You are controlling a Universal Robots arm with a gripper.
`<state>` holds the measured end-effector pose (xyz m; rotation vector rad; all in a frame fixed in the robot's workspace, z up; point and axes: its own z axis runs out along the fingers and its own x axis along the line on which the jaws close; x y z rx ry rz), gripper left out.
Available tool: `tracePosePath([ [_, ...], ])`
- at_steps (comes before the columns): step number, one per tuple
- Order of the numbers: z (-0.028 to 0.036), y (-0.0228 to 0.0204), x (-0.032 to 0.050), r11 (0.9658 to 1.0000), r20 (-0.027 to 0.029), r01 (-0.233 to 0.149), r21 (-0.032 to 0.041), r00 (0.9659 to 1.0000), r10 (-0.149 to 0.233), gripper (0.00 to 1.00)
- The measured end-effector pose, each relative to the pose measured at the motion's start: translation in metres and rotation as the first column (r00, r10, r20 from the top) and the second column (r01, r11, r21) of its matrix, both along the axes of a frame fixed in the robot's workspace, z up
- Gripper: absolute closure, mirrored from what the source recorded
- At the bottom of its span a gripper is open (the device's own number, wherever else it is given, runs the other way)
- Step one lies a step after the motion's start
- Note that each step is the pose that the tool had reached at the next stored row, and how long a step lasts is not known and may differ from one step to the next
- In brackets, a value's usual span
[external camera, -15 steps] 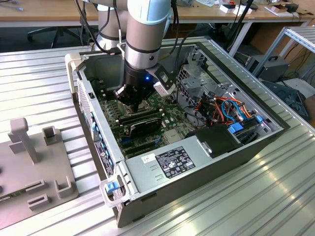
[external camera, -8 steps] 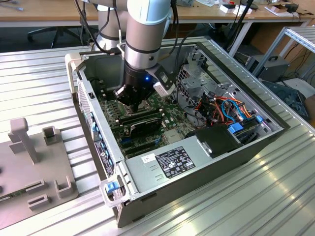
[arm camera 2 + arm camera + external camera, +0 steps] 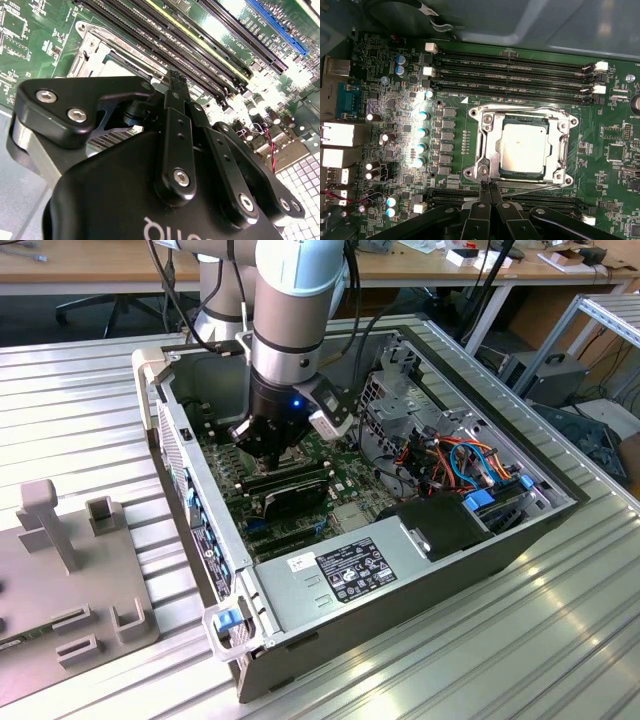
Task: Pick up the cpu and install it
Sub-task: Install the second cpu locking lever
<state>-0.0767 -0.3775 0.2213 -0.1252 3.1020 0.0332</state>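
Observation:
The cpu (image 3: 525,147) is a pale metallic square lying flat in its socket on the green motherboard (image 3: 390,105), ringed by the metal socket frame (image 3: 482,145). In the first wrist view my gripper (image 3: 490,186) is shut, its black fingertips pressed together with nothing between them. They sit at the edge of the socket frame, just off one side of the cpu. The second wrist view has the joined fingers (image 3: 176,100) over the motherboard beside the socket frame (image 3: 95,40). In the exterior view my gripper (image 3: 268,452) reaches down into the open computer case (image 3: 520,530).
Long black memory slots (image 3: 510,65) run along two sides of the socket. A row of capacitors (image 3: 420,137) stands beside it. The case holds a power supply (image 3: 340,570), drive cages and coloured cables (image 3: 460,460). A grey fixture (image 3: 60,570) sits on the metal table at the exterior view's left.

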Motion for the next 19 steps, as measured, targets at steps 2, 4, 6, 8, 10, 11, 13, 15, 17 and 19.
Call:
tracePosePath([
  [2,-0.0002,0.0,-0.0001,1.0,0.0002,0.0,0.0002,1.0,0.0,0.89],
  [4,-0.0002,0.0,-0.0001,1.0,0.0002,0.0,0.0002,1.0,0.0,0.89],
  [6,-0.0004,0.0,-0.0003,1.0,0.0002,0.0,0.0003,1.0,0.0,0.89],
  [8,-0.0006,0.0001,-0.0011,1.0,0.0003,0.0,0.0004,1.0,0.0,0.89],
  [10,-0.0011,0.0001,-0.0022,1.0,0.0002,0.0,0.0003,1.0,0.0,0.89],
  [11,-0.0013,0.0,-0.0027,1.0,0.0002,0.0,0.0003,1.0,0.0,0.89],
  [13,-0.0016,0.0,-0.0037,1.0,0.0001,0.0,0.0002,1.0,0.0,0.89],
  [15,-0.0017,0.0,-0.0038,1.0,0.0,0.0,0.0001,1.0,0.0,0.89],
  [17,-0.0017,0.0,-0.0039,1.0,0.0001,0.0,0.0001,1.0,0.0,0.89],
  [19,-0.0023,0.0,-0.0039,1.0,0.0001,0.0,0.0003,1.0,0.0,0.89],
])
